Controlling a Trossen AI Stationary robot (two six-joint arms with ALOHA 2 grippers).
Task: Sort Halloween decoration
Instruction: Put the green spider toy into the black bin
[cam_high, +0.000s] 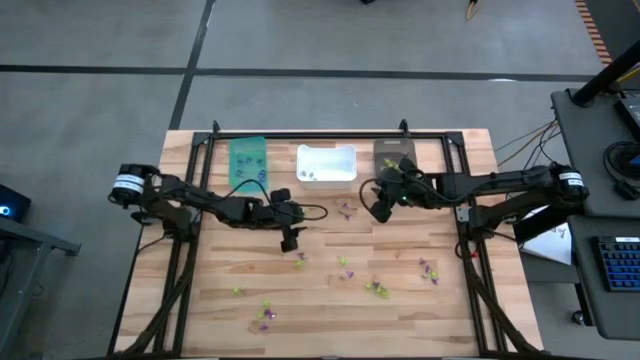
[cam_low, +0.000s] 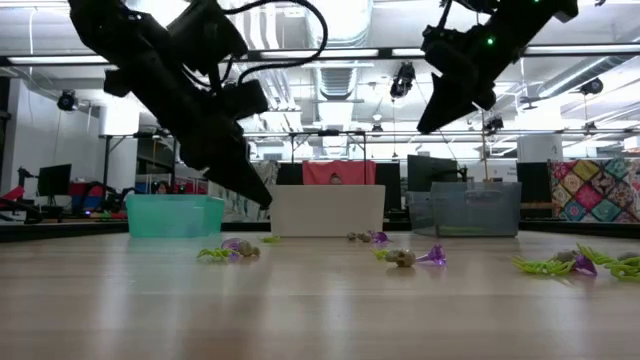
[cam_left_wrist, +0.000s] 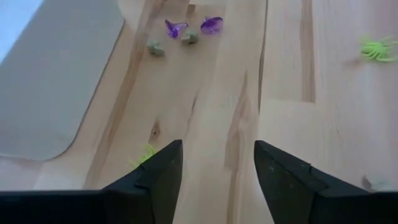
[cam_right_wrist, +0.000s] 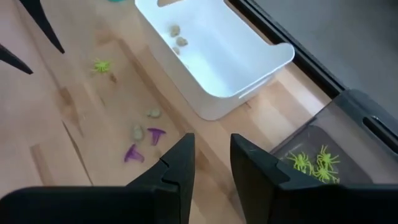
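The Halloween decorations are tiny purple, lime-green and greyish trinkets lying scattered on the wooden table (cam_high: 330, 300). A purple and greyish cluster (cam_high: 346, 210) lies in front of the white bin (cam_high: 326, 163). My left gripper (cam_high: 291, 241) hangs open above the table's middle, with a lime-green piece (cam_left_wrist: 145, 154) beside one finger and the cluster (cam_left_wrist: 186, 32) ahead. My right gripper (cam_high: 378, 208) hovers open and empty between the white bin and the dark bin (cam_high: 395, 155); the purple trinkets (cam_right_wrist: 144, 143) lie below it.
The teal bin (cam_high: 248, 160), white bin and dark bin stand in a row along the table's far edge. Greyish pieces (cam_right_wrist: 177, 36) lie in the white bin, lime-green spiders (cam_right_wrist: 314, 163) in the dark one. More trinkets (cam_high: 378, 288) dot the near half.
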